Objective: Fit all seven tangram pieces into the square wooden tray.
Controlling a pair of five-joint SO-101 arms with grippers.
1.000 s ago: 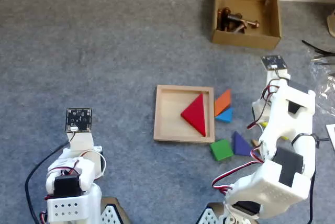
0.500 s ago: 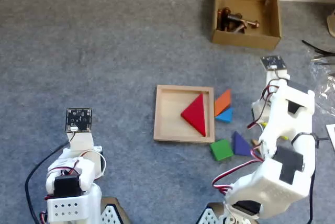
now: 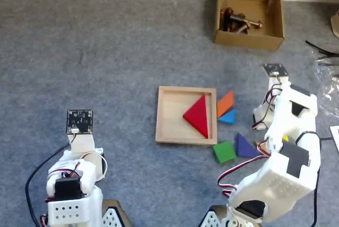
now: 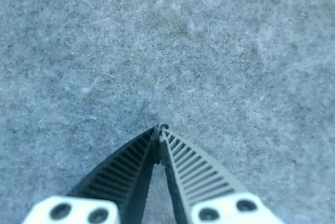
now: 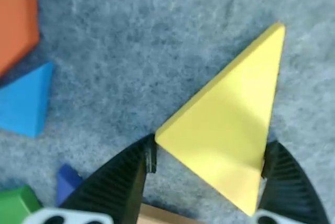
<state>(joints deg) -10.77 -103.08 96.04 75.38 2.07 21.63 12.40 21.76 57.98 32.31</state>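
The right gripper [image 5: 209, 150] is pinching the yellow wooden triangle [image 5: 230, 114] — one finger is pressing near a corner and the other on a side. I cannot tell if the piece is resting on the grey felt table [image 3: 106, 68] or hanging just above it. The square wooden tray [image 3: 170, 113] is lying well apart from it, with the red wooden triangle [image 3: 197, 115] sitting inside. The orange wooden piece [image 3: 225, 103], the blue wooden triangle [image 3: 228, 116], the green wooden square [image 3: 224, 151] and the purple wooden triangle [image 3: 243, 146] are lying just beside the tray. The left gripper [image 4: 159, 128] is hanging over bare felt, fingers pressed together, holding nothing. The grip is on slanted edges — so the triangle could be twisting or slipping out on the way. It could also be bumping the loose pieces or catching the tray's rim.
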